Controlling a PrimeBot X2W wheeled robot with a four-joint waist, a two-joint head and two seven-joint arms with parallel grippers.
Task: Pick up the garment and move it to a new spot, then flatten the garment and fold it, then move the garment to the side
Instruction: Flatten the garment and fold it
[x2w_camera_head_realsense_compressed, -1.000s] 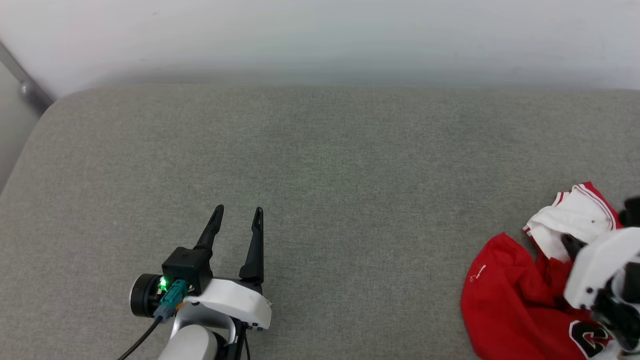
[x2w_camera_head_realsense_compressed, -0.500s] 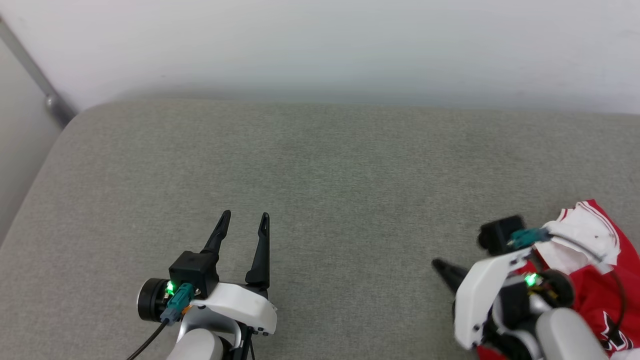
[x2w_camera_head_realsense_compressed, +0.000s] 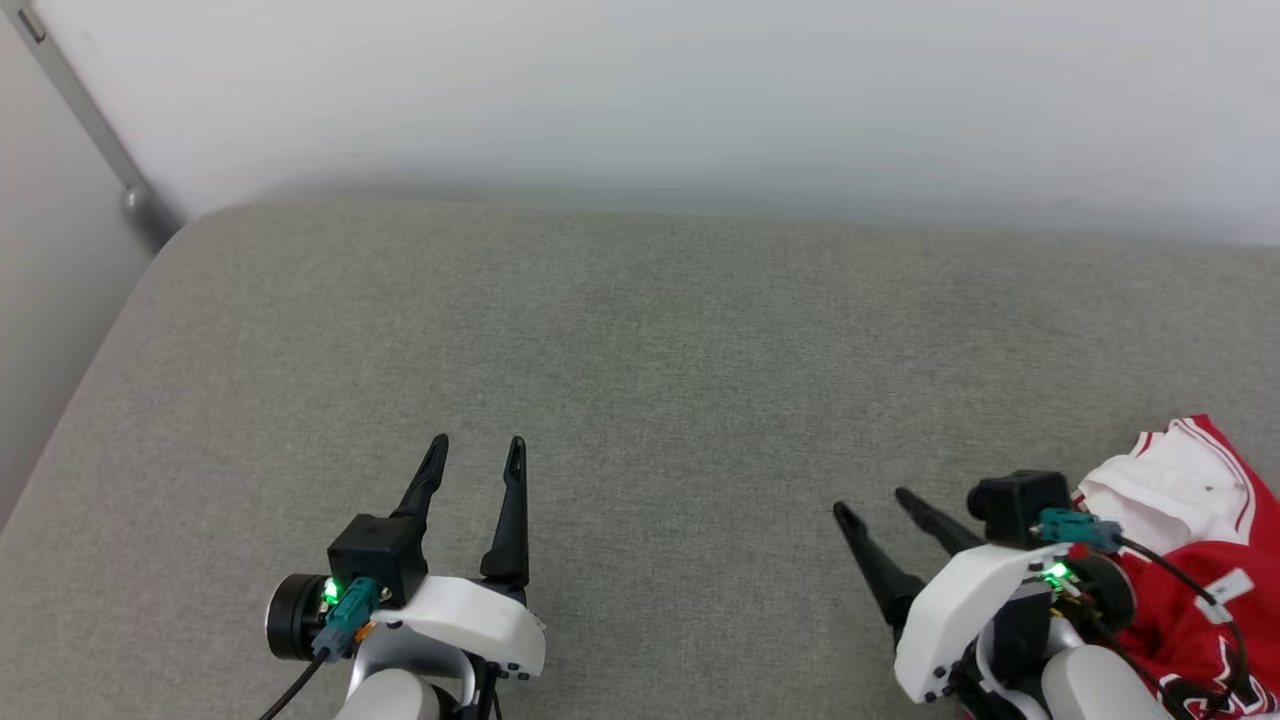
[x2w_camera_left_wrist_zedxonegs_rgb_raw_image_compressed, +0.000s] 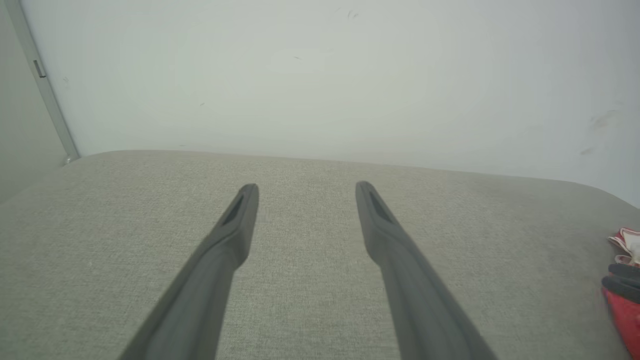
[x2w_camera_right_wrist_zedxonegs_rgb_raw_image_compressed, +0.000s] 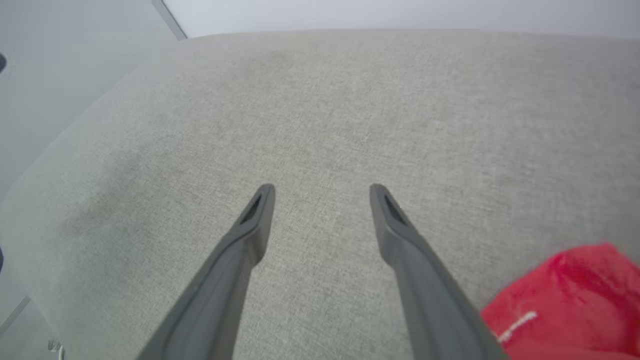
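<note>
Grey cushion (x2w_camera_head_realsense_compressed: 640, 380) open; garment (x2w_camera_head_realsense_compressed: 1190, 560) crumpled far right

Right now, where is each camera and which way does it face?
Head view: on the head, facing forward and down at the grey cushion; left gripper lower left, right gripper lower right.
Left wrist view: on the left wrist, facing along its spread fingers toward the wall.
Right wrist view: on the right wrist, facing along its spread fingers down at the cushion.
Shared: all three catch the garment.
</note>
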